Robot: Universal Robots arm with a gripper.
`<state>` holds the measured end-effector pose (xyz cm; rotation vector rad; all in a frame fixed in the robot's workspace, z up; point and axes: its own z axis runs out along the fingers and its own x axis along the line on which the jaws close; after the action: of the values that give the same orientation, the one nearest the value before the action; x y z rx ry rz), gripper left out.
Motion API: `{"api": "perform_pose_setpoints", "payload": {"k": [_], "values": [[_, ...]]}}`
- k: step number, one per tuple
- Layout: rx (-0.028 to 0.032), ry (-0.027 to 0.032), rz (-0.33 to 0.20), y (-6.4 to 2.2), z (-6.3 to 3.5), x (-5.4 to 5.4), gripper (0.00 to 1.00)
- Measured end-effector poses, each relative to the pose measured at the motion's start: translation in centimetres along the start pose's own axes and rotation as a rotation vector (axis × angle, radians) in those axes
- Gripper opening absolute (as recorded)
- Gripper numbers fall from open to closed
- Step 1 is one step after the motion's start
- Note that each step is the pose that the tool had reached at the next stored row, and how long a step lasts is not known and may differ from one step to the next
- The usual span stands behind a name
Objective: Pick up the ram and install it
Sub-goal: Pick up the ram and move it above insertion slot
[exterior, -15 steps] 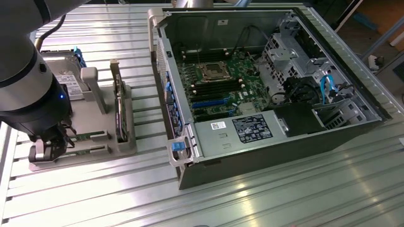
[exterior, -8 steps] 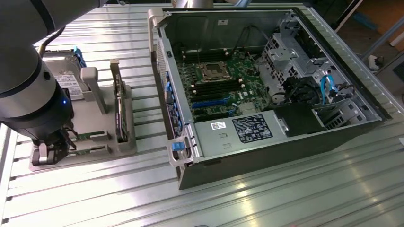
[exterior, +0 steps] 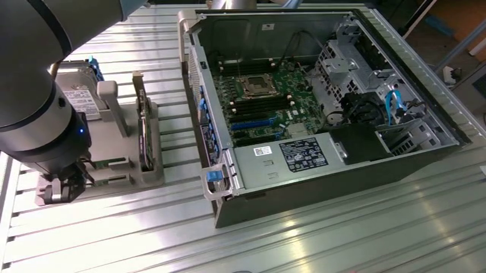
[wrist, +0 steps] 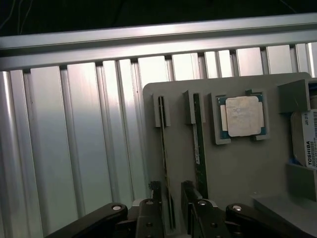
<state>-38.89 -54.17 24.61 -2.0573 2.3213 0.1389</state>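
Observation:
Two thin ram sticks stand on edge in slots of a grey holder tray (wrist: 237,168): one ram stick (wrist: 165,148) farther from the processor and a greener ram stick (wrist: 198,144) beside it. My gripper (wrist: 171,218) is open and low over the tray. Its fingers (wrist: 150,218) stand on either side of the end of the farther stick, with a gap between each finger and the stick. In the exterior view the gripper (exterior: 65,185) hangs over the near end of the tray (exterior: 114,187), at that view's left. The open computer case (exterior: 304,170) shows its motherboard (exterior: 262,108).
On the tray lie a silver square processor (wrist: 242,116) and a hard drive (wrist: 307,144). A dark expansion card (exterior: 144,131) stands on edge in the tray, at its side nearest the case. The ribbed metal table (exterior: 342,227) carries everything, with a raised rail (wrist: 148,39) along its edge.

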Motion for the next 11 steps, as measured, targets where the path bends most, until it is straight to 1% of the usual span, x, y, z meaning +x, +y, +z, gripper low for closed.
{"api": "perform_pose_setpoints", "payload": {"k": [3, 7, 11], "values": [[-0.0002, -0.0015, 0.000, -0.02, 0.19, 0.13, 0.30], [-0.0004, -0.0013, -0.001, -0.02, 0.19, 0.13, 0.30], [-0.0016, -0.0008, -0.015, -0.02, 0.21, 0.13, 0.30]]}}
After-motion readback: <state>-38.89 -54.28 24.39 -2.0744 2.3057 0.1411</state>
